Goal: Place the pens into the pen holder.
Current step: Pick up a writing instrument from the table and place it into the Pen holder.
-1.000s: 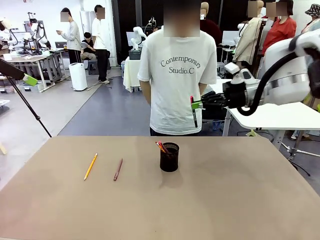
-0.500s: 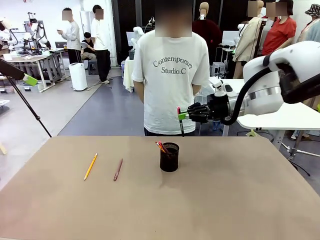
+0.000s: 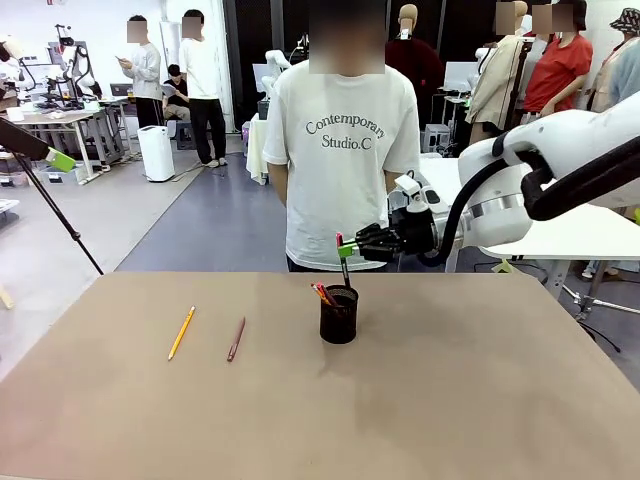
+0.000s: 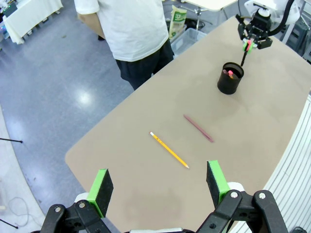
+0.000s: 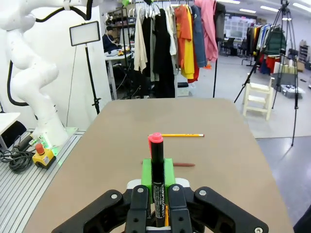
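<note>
We have the upright black pen with a pink-red cap [image 3: 345, 268] clamped in our right gripper [image 3: 345, 249]; we centre its tip over the black wire-mesh pen holder [image 3: 339, 320], lower, then release

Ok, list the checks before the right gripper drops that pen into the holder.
1. right gripper shut on the black pen: ok.
2. Pen near upright, red cap on top: ok.
3. Pen tip inside the rim of the pen holder: cannot tell.
4. Holder standing upright, with room beside the pens inside it: ok.
5. left gripper open, well away from the holder: ok.
</note>
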`<state>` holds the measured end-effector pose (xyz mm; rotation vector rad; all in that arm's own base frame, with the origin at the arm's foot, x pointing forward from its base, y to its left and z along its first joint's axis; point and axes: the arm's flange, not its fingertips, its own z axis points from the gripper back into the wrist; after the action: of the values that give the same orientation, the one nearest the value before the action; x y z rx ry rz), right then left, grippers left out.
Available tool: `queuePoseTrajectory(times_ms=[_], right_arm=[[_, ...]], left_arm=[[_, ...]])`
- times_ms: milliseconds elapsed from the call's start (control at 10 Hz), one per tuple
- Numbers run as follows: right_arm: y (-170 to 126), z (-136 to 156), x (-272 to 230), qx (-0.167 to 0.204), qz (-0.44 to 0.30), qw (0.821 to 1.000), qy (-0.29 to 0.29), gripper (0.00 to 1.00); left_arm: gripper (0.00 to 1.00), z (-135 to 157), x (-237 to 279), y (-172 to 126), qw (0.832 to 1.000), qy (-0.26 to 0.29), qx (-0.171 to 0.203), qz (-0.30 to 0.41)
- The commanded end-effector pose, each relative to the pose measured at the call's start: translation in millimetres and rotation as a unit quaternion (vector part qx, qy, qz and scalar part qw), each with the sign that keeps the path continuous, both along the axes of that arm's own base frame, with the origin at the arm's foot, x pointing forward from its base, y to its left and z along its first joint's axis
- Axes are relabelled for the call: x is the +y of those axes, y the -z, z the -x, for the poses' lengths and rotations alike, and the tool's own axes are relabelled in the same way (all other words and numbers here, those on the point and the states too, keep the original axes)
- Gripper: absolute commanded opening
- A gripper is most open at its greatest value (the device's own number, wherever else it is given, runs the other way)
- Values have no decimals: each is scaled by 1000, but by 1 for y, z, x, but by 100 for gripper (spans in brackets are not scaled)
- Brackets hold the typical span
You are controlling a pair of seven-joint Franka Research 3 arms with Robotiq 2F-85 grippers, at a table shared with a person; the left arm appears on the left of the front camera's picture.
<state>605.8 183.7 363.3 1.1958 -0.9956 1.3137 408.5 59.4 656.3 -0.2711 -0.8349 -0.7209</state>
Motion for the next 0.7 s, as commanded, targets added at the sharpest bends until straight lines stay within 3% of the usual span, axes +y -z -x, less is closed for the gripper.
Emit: queuePoseTrajectory(times_ms=[0, 300, 500, 600], right_arm=[[15, -13, 10, 10, 0, 1000, -1, 0], [33, -14, 14, 30, 12, 999, -6, 0], [30, -17, 10, 38, -3, 999, 6, 0], [41, -5, 9, 29, 4, 1000, -6, 0]], left_arm=[[100, 2, 0, 0, 1000, 4, -2, 0], [100, 2, 0, 0, 1000, 4, -2, 0], [100, 2, 0, 0, 1000, 4, -2, 0], [100, 2, 0, 0, 1000, 4, -2, 0]])
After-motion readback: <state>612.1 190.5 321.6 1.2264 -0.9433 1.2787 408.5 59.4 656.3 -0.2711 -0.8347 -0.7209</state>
